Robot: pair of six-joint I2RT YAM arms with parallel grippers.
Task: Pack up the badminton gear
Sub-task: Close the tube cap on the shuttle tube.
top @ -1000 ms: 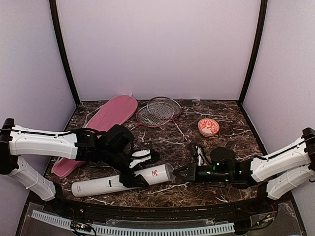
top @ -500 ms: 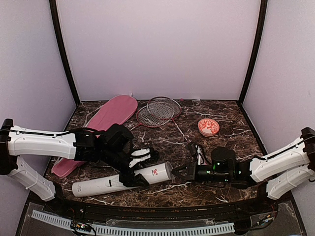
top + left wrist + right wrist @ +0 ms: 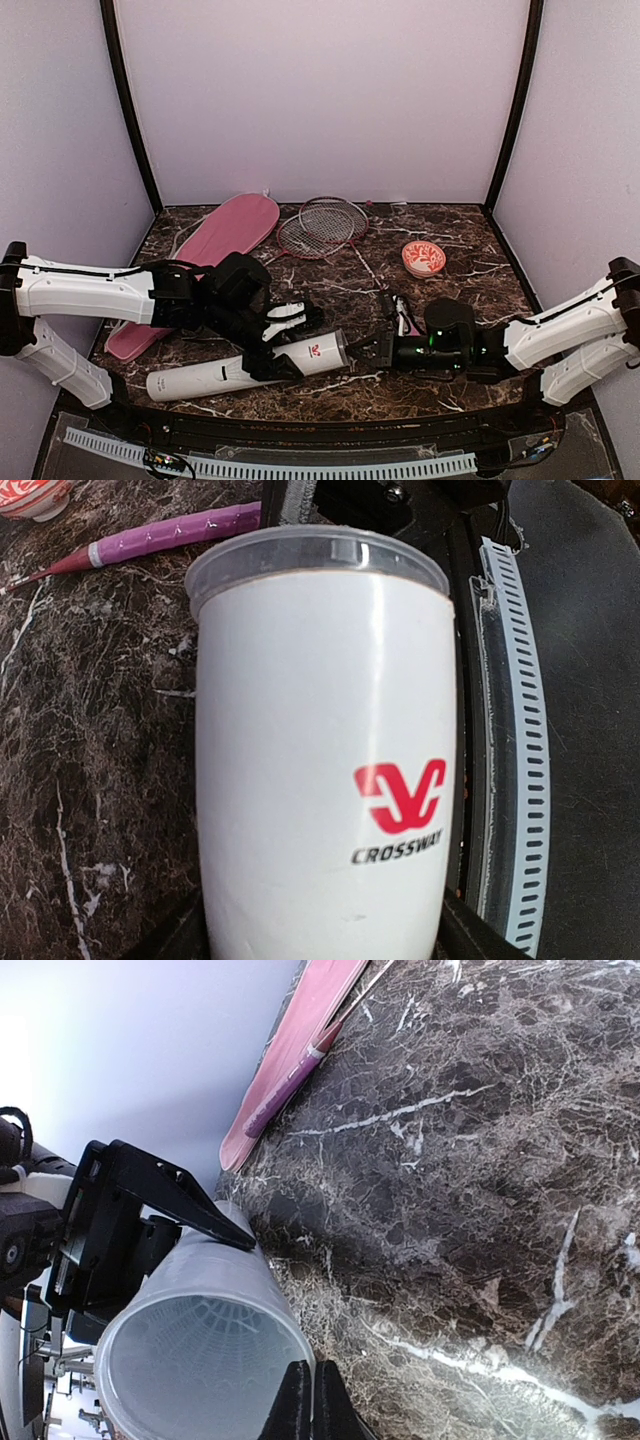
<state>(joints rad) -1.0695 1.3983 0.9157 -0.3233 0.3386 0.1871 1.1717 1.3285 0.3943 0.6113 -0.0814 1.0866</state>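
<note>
Light: even, soft, given from overhead; the walls [image 3: 320,100] are tinted lilac.
Glare: a bright streak is seen down the white tube [image 3: 320,730].
Shadows: faint, kept close under things on the marble table [image 3: 470,240].
Focus: the tube's translucent rim is blurred in the right wrist view; the wall is overexposed.

Glossy tube [image 3: 320,780], polished marble table [image 3: 480,250]

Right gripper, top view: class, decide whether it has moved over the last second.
Yes. The shut right gripper has crept left, toward the open mouth of the white Crossway tube, while the red-and-white dish behind it stays put.
</note>
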